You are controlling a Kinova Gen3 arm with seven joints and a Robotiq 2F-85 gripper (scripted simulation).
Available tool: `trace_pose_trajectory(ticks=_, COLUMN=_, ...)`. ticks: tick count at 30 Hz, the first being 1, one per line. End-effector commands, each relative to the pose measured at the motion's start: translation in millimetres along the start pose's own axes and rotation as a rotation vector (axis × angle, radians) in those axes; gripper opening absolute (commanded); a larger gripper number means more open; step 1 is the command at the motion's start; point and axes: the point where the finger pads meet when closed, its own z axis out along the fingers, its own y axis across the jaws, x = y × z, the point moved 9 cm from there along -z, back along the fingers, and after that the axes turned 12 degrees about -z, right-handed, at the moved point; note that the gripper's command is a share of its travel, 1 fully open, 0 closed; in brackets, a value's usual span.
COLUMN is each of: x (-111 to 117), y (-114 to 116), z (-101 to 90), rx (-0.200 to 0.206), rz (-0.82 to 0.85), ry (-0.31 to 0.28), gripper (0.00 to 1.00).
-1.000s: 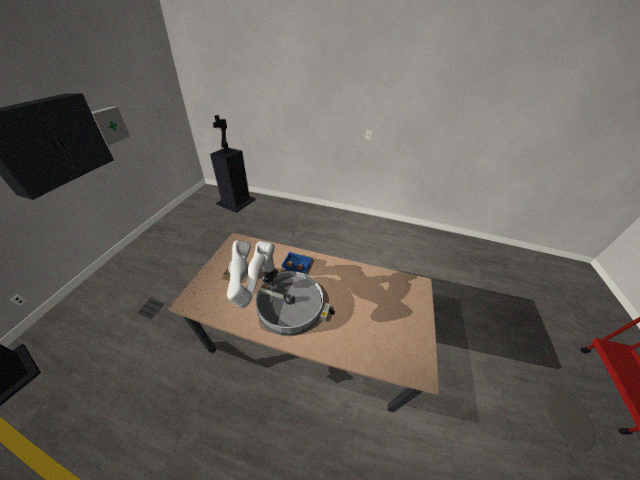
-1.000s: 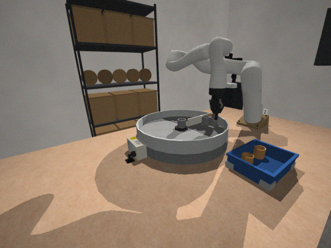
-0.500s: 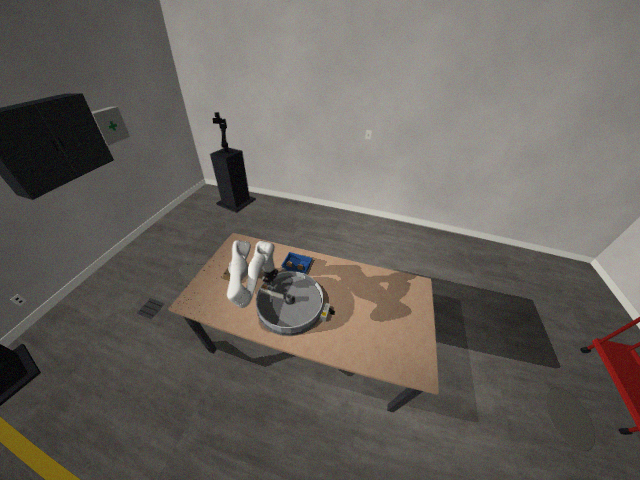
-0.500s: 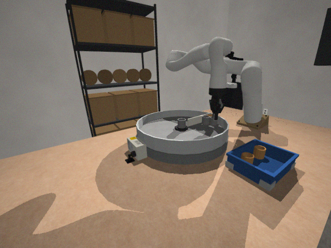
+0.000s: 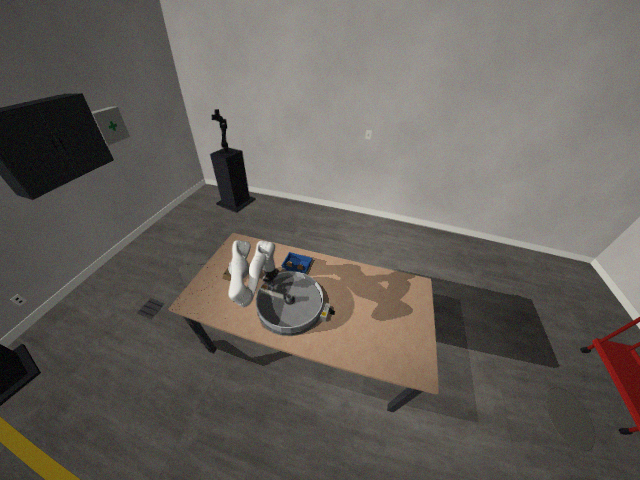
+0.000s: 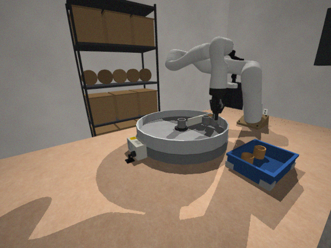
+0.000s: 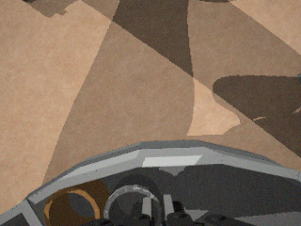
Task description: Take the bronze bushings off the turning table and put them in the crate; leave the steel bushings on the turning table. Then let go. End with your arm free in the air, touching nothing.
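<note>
The grey turning table (image 5: 289, 325) (image 6: 181, 144) (image 7: 174, 151) stands on the wooden table beside my arm. My gripper (image 6: 215, 116) (image 7: 157, 208) (image 5: 269, 282) reaches down inside its far rim, and its fingers are pinched on the wall of a steel bushing (image 6: 206, 119) (image 7: 122, 192). A bronze bushing (image 7: 75, 192) stands on the turning table just to the left of the steel one in the wrist view; it is hidden in the top and exterior views. The blue crate (image 5: 298, 256) (image 6: 256, 173) beside the turning table holds two bronze bushings (image 6: 259, 150) (image 6: 247, 157).
A dark hub (image 6: 181, 123) rises at the turning table's centre, with a flat divider bar running from it towards the gripper. A small motor box (image 6: 136, 148) sticks out at the turning table's side. My arm's base (image 6: 252, 121) stands behind the crate.
</note>
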Motion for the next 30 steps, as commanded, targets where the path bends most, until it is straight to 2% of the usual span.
trace_pose_trajectory(ticks=1, x=-0.2, y=0.2, z=-0.3, rx=0.0, rz=0.0, ry=-0.001, gripper=0.0)
trace_pose_trajectory(ticks=7, x=-0.1, y=0.1, z=-7.8, rx=0.0, rz=0.0, ry=-0.001, gripper=0.0)
trace_pose_trajectory(ticks=19, x=-0.1, y=0.1, z=-7.8, rx=0.0, rz=0.0, ry=-0.001, gripper=0.0)
trace_pose_trajectory(ticks=24, x=-0.1, y=0.1, z=-15.3, rx=0.0, rz=0.0, ry=-0.001, gripper=0.0)
trace_pose_trajectory(ticks=30, x=-0.1, y=0.1, z=-15.3, rx=0.0, rz=0.0, ry=-0.001, gripper=0.0)
